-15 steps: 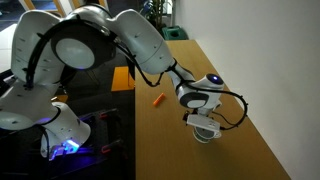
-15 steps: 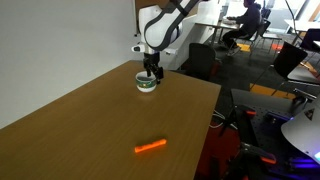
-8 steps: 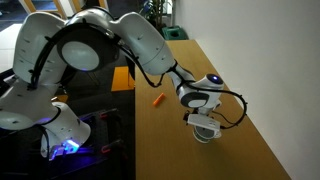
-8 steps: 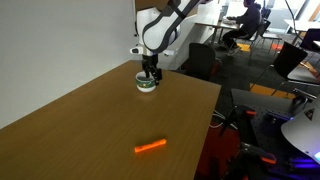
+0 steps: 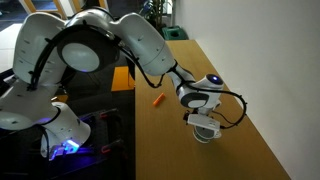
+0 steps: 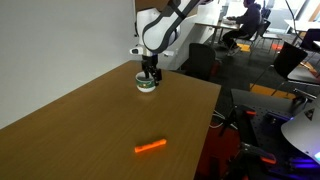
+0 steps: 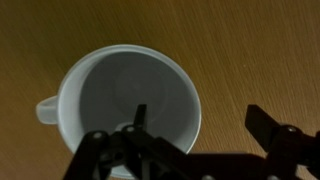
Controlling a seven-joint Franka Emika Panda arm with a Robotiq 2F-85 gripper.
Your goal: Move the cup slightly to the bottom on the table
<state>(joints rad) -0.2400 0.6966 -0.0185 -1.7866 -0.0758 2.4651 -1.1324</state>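
Where the table (image 6: 80,125) is seen lengthwise in an exterior view, one orange stick (image 6: 150,147) is found nearest the camera, lying flat and well apart from everything else. Farther along, near the far end, one white cup (image 6: 147,84) is set upright on the wood. One gripper (image 6: 150,73) is positioned directly over it. In the wrist view its two fingers (image 7: 138,120) are shown spread wide, one inside the dark bowl, one outside the rim; nothing is clamped. A single handle is seen on the opposite side.
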